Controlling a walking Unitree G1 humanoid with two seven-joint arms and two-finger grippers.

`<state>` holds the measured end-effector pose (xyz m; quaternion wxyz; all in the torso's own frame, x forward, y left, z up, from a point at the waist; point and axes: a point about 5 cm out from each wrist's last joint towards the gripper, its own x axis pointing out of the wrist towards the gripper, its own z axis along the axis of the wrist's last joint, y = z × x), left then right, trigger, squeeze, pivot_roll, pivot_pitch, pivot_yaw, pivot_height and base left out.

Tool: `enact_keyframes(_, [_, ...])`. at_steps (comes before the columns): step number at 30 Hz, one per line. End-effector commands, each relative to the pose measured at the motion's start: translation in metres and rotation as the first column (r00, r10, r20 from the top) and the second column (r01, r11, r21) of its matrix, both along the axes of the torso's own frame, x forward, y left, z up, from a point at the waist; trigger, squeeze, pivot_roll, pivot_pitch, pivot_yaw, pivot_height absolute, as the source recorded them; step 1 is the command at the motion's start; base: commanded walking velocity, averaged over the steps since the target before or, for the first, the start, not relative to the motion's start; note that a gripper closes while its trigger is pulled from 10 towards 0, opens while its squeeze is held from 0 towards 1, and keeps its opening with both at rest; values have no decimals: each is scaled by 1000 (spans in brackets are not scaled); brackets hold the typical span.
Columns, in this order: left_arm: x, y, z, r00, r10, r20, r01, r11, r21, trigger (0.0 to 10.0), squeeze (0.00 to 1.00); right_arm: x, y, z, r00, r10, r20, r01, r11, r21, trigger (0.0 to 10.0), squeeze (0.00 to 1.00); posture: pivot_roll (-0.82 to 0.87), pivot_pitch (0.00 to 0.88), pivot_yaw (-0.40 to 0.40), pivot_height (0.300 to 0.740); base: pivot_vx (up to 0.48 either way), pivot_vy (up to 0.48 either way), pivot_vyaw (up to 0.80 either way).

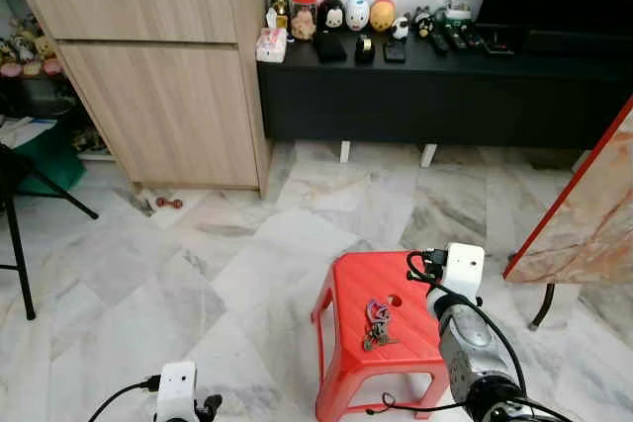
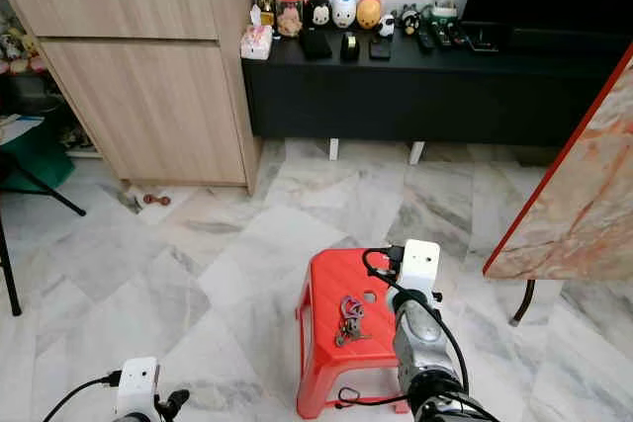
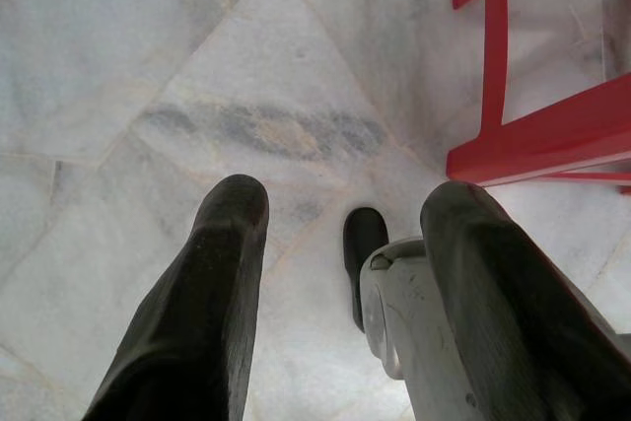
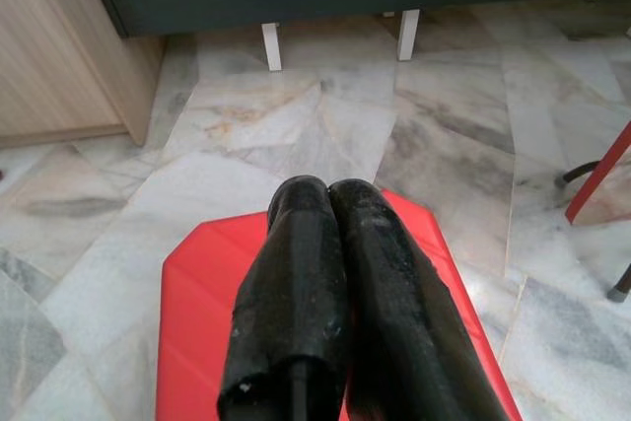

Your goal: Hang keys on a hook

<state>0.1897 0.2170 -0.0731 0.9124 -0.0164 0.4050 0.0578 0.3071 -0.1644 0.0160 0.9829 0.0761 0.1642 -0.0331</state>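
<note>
A bunch of keys (image 1: 377,323) with a pink tag lies on top of a low red plastic stool (image 1: 351,289), near a round hole in its seat. My right arm reaches over the stool's right side, to the right of the keys. In the right wrist view the right gripper (image 4: 325,192) is shut with nothing between its fingers, and it hovers above the red stool (image 4: 207,283). My left gripper (image 3: 345,212) hangs low over the marble floor to the left of the stool. It is open and holds nothing.
A light wooden cabinet (image 1: 158,96) stands at the back left. Beside it is a black low console (image 1: 435,91) carrying figurines and remotes. A marble-patterned table top (image 1: 593,214) juts in on the right, and black stand legs (image 1: 15,244) are at the far left. Small items (image 1: 168,203) lie on the floor by the cabinet.
</note>
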Motion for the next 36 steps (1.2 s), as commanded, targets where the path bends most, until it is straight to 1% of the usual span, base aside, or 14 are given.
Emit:
enact_keyframes(1, [-4, -2, -2, 1000, -17, -20, 17, 1000, 8, 10000, 0, 0, 0, -1, 1000, 3, -7, -3, 1000, -1, 10000, 0, 83, 20, -65, 740, 0, 0, 0])
enact_keyframes(7, [-2, -1, -2, 1000, -28, -13, 28, 999, 25, 10000, 0, 0, 1, -1, 1000, 7, -11, -7, 1000, -4, 10000, 0, 84, 6, -66, 740, 0, 0, 0])
enact_keyframes(16, [-3, -4, -2, 999, -45, -11, 45, 999, 23, 10000, 0, 3, 1, 3, 1000, 1, 0, -1, 1000, -10, 10000, 0, 80, 0, -61, 740, 0, 0, 0])
enact_keyframes(24, [-2, -5, -2, 999, -52, -8, 53, 998, 24, 10000, 0, 2, 2, 1, 1000, 5, -11, -5, 1000, -10, 10000, 0, 82, 0, -61, 740, 0, 0, 0])
enact_keyframes(36, [0, -4, 0, 999, -49, 0, 49, 998, 28, 10000, 0, 3, 1, 1, 1000, 11, -21, -11, 1000, -11, 10000, 0, 87, 4, -64, 740, 0, -298, 0])
